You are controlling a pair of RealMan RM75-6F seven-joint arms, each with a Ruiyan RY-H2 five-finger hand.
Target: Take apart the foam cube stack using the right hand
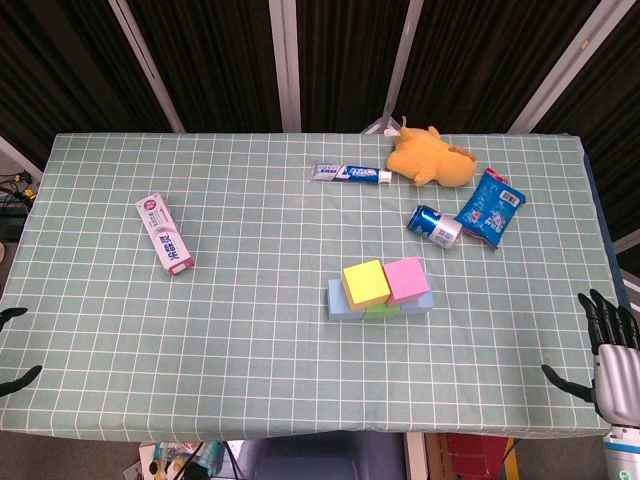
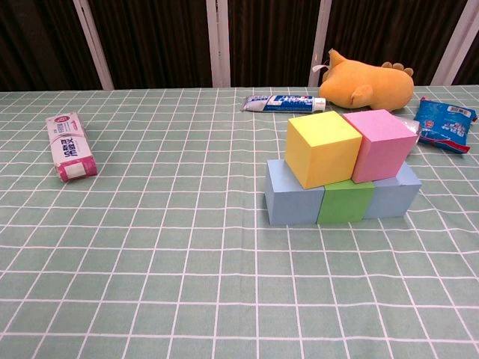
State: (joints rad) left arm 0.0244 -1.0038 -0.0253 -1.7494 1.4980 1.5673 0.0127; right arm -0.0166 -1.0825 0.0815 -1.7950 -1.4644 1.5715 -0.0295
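Plainly, the bench [image 1: 250, 330], under its green checked cloth, is the largest thing in view, and the foam cube stack [image 2: 340, 168] sits a little toward four o'clock of its middle. The stack has two tiers: a blue cube [image 2: 293, 200], a green cube [image 2: 346, 200] and a second blue cube [image 2: 393, 196] touching in a row below, with a yellow cube [image 2: 323, 147] and a pink cube [image 2: 380, 143] resting on top, side by side and each bridging two lower blocks.

Foam of this kind is likely very light, soft and a little grippy, so it should dent rather than slip, and a hard squeeze could drag its neighbours along. The pink cube looks the best first hold: it is the top block nearest the right hand, and its far and near faces are free, so a light pinch across them and a straight lift seem wisest.

The right hand [image 1: 612, 335] hangs at the bench's four o'clock edge, well apart from the stack, fingers spread and holding nothing. Of the left hand [image 1: 14, 350], only dark fingertips show at eight o'clock, spread apart with nothing between them.
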